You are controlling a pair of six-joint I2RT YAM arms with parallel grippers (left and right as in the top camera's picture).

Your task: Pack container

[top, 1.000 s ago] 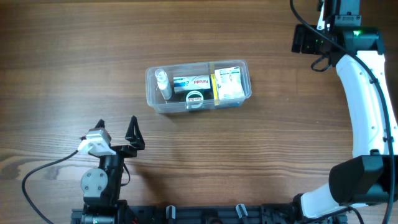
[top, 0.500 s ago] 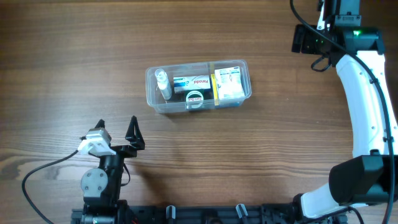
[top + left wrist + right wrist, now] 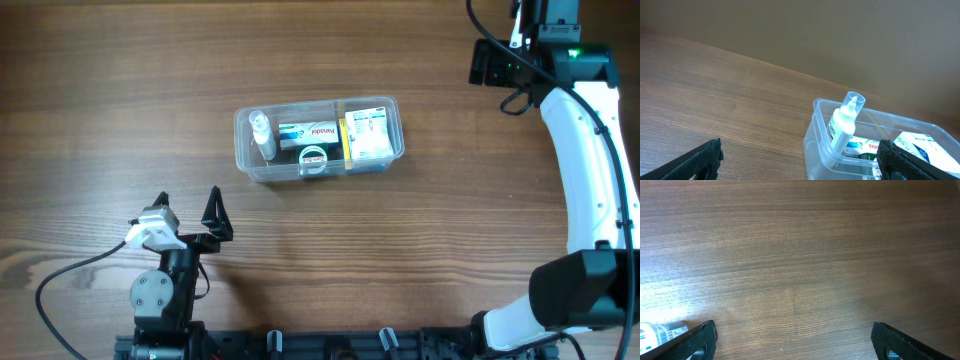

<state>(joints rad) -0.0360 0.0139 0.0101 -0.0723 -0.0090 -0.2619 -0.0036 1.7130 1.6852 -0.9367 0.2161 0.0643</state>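
Observation:
The container [image 3: 243, 158] is a clear tub in the middle of the table, and it also shows in the left wrist view as the container [image 3: 816, 142]. Inside it stand a white bottle with a clear cap [image 3: 262, 135] [image 3: 842, 125], a blue and white box [image 3: 308, 131], a yellow and white box [image 3: 368, 133] and a small round item [image 3: 314, 157]. My left gripper [image 3: 187, 205] [image 3: 800, 165] is open and empty, near the front edge, short of the tub. My right gripper [image 3: 797, 345] is open over bare wood; in the overhead view its fingers show near the top right.
The right arm [image 3: 590, 150] runs along the table's right side up to the far right corner. In the right wrist view a corner of the tub shows beyond the right gripper's left finger, cut off by the frame edge.

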